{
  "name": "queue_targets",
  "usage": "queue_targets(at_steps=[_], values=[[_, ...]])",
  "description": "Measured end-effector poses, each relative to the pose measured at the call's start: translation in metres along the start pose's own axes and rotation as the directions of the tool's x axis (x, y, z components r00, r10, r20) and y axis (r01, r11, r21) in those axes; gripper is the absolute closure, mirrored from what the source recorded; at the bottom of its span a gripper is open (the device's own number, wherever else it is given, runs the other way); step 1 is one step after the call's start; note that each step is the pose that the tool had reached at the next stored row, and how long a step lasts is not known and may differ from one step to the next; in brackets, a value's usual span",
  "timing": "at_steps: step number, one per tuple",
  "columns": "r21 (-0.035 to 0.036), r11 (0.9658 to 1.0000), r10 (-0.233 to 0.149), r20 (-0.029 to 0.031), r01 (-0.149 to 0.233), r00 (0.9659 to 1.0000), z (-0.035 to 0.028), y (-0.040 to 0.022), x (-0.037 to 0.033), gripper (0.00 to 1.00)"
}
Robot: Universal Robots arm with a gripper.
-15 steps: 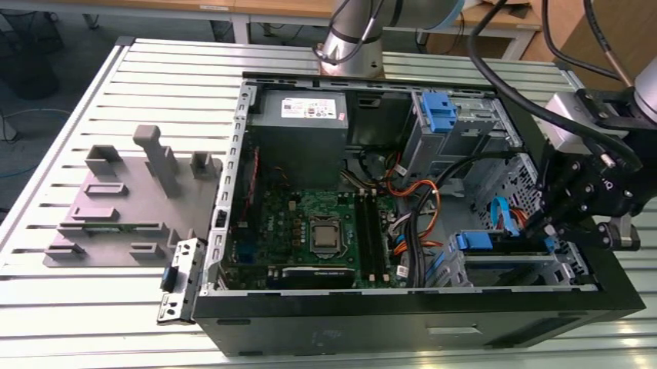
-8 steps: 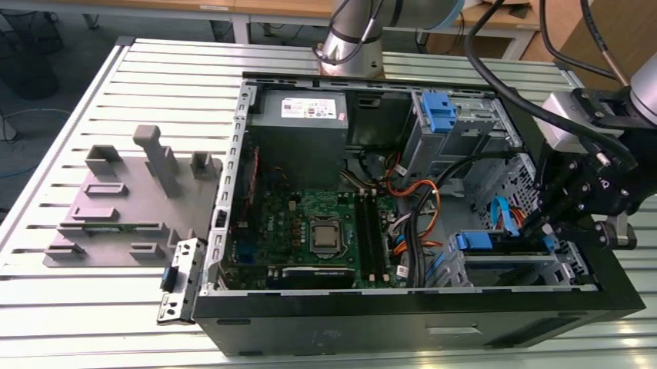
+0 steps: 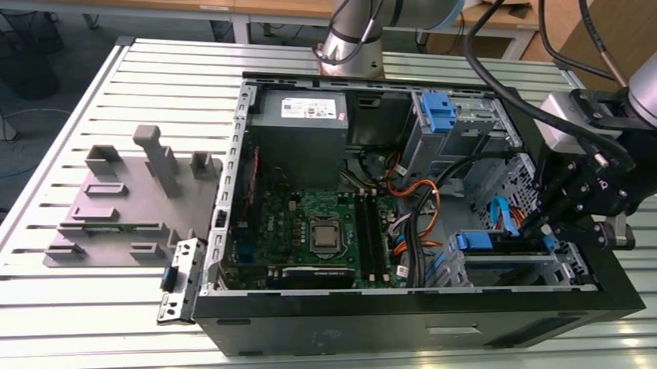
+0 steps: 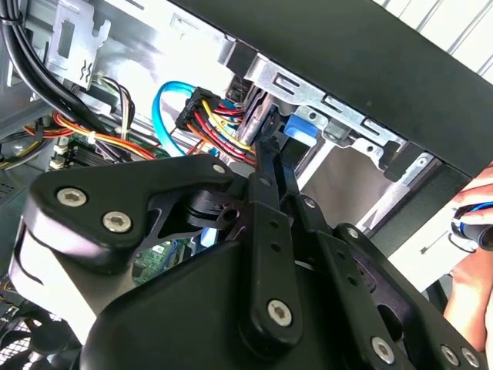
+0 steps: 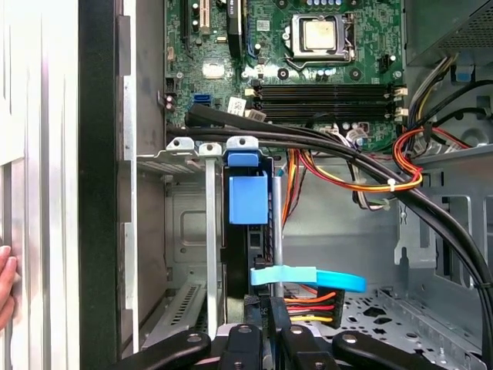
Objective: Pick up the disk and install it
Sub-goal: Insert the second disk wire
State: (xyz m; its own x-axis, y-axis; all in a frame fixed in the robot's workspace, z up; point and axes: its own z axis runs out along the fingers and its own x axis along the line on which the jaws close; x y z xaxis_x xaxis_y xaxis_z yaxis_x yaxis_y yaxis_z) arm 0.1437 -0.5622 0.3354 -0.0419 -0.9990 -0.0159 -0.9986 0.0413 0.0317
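An open computer case [image 3: 411, 323] lay on its side on the slatted metal desk [image 3: 61, 323], holding a motherboard [image 3: 308, 223], a grey power-supply box [image 3: 308, 127] toward 12 o'clock and a drive cage [image 3: 524, 265] at about 4 o'clock in the exterior view. The disk [image 5: 248, 196], known by its blue rail tab, sat upright in a slot of that cage, its far end hidden. The black pincer [image 5: 268, 308] hung over the cage, its fingers [image 4: 269, 135] drawn close together at the disk's cable end, beside the red, yellow and orange power wires [image 5: 312, 304] and a flat blue data cable [image 5: 308, 276]; whether they clamped anything could not be told. A person's hands were over the desk beside the case.
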Motion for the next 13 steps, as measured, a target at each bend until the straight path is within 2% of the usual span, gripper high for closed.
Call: queue_targets(at_steps=[13], values=[[-0.0001, 1.0, 0.0, 0.0007, 0.0, 1.0, 0.0006, 0.0004, 0.0, 0.84]])
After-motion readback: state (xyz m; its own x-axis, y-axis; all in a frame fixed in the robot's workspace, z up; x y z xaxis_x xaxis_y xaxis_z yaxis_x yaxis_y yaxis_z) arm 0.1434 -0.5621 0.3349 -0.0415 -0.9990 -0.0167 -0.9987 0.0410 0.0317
